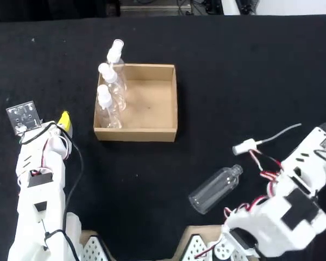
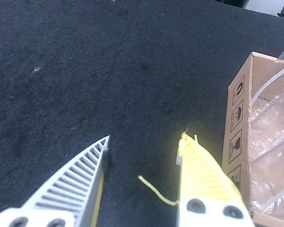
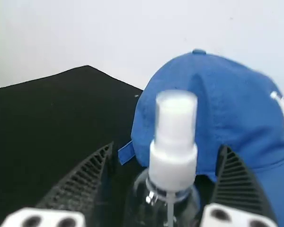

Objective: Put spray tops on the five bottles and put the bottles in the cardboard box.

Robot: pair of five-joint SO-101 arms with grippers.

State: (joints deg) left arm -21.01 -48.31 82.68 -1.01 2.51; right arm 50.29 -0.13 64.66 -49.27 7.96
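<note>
No words or numbers legible anywhere. On the outer side wall of the brown cardboard box (image 2: 242, 71), a column of black handling pictograms (image 2: 237, 115) in square frames, too small to tell apart. On the blue fabric cap (image 3: 217, 109), a scrap of white stitching (image 3: 281, 111), illegible.

Black table (image 1: 250, 70): cardboard box (image 1: 136, 134), capless bottle (image 1: 214, 189) lying, loose spray top (image 1: 244, 146).

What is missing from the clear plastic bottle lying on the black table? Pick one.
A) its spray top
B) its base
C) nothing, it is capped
A: the clear plastic bottle lies with a bare open neck, and a white spray top lies apart from it on the black table.
</note>
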